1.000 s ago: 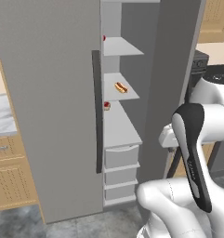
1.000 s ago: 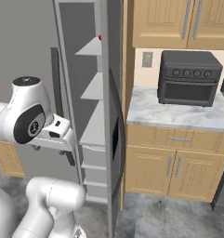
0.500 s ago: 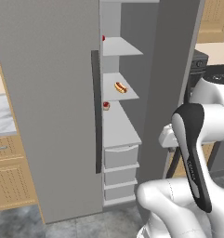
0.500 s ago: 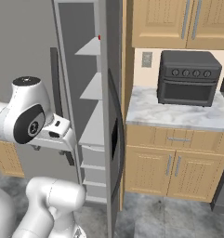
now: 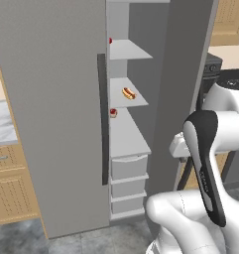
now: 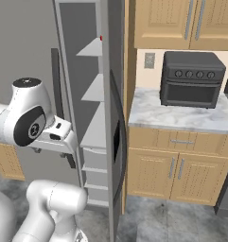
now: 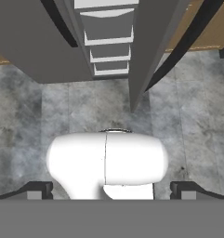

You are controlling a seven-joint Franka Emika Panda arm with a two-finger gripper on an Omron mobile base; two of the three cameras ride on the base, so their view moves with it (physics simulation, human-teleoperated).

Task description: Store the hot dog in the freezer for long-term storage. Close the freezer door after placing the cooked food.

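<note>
One hot dog [image 5: 128, 93] mid-shelf — freezer door [image 6: 116, 142] ajar.

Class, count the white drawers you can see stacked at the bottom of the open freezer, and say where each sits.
3: a top drawer just under the lowest shelf, a middle drawer beneath it, and a bottom drawer nearest the floor. None seem hidden.

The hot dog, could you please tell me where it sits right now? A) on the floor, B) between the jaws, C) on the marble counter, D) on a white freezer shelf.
D: in the left base view the hot dog lies on a white shelf inside the open freezer.
</note>
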